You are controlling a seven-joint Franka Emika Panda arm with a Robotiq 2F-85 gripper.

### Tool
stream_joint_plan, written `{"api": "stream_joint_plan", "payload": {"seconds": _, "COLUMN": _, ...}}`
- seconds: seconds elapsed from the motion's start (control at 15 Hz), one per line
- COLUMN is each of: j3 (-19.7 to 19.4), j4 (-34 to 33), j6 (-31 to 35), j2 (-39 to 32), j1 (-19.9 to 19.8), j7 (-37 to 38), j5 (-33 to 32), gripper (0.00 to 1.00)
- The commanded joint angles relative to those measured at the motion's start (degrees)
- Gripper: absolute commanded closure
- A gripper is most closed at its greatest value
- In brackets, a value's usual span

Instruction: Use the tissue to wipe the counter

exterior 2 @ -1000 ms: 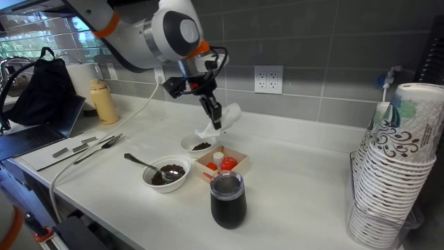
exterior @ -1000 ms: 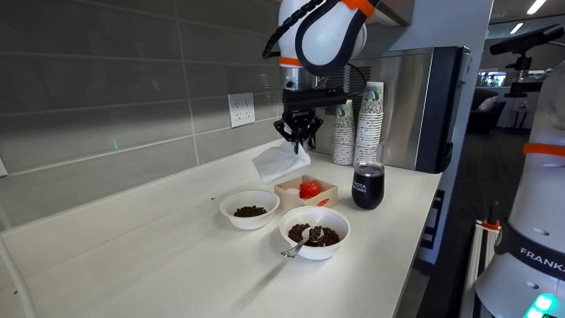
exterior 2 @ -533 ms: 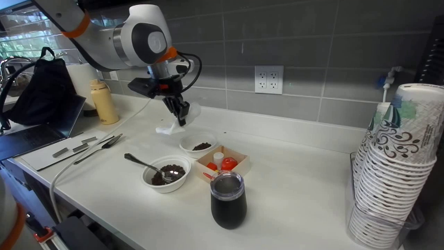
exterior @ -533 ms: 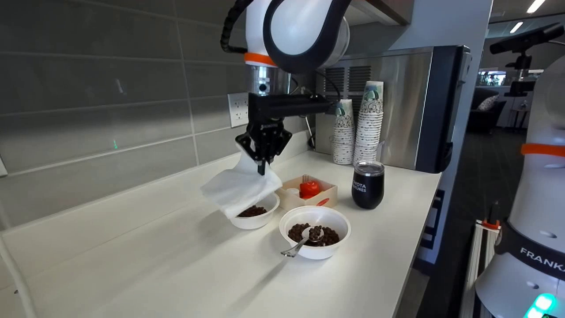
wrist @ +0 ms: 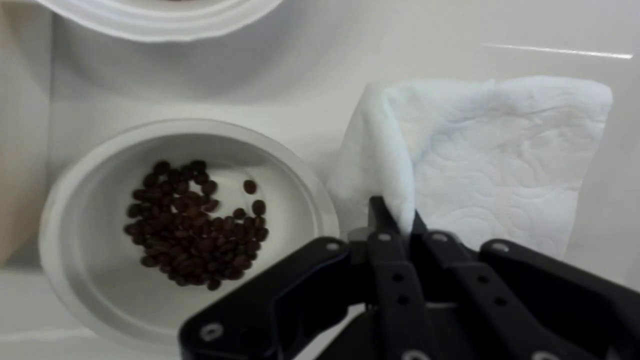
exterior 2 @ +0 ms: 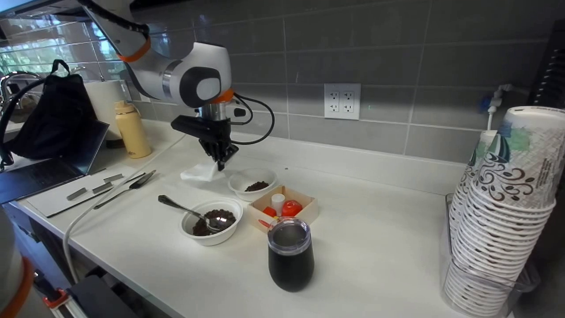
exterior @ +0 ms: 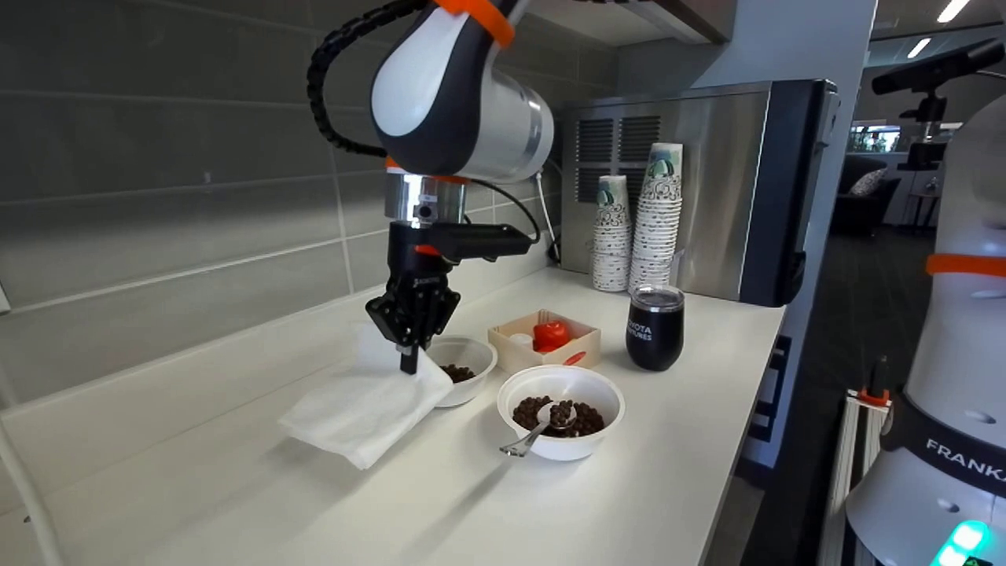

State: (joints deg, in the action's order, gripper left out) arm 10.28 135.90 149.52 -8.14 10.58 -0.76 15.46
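In the wrist view, the gripper [wrist: 398,215] pinches the tissue [wrist: 505,170] near 2 bowls [wrist: 295,210]. In an exterior view, it seems just above the counter [exterior: 314,523]: better lower it flat, then sweep. In an exterior view, a spoon [exterior 2: 191,212] juts out; steer clear.

The glossy white robot arm [exterior: 504,130] bore black panels [exterior: 462,106], orange bands [exterior: 482,16], a ribbed black hose [exterior: 317,85], a cylindrical silver metal collar [exterior: 405,196], black jaws with round grey screws [wrist: 211,331], and white lettering [exterior: 965,462] beginning "FRANK".
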Motion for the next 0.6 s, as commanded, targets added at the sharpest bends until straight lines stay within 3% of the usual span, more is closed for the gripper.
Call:
{"api": "stream_joint_plan", "payload": {"seconds": 0.0, "j3": 2.3, "j4": -7.9, "j6": -1.9, "j2": -6.6, "j1": -1.4, "j7": -8.0, "j5": 2.4, "gripper": 0.98}}
{"api": "stream_joint_plan", "payload": {"seconds": 0.33, "j3": 1.9, "j4": -14.6, "j6": -2.0, "j2": -14.1, "j1": -0.5, "j7": -6.6, "j5": -3.5, "gripper": 0.98}}
{"api": "stream_joint_plan", "payload": {"seconds": 0.4, "j3": 1.6, "j4": -15.4, "j6": -1.6, "j2": -15.1, "j1": -0.2, "j7": -5.9, "j5": -4.6, "gripper": 0.68}}
{"api": "stream_joint_plan", "payload": {"seconds": 0.53, "j3": 1.4, "j4": -16.5, "j6": -1.4, "j2": -16.6, "j1": 0.0, "j7": -6.2, "j5": -6.9, "gripper": 0.61}}
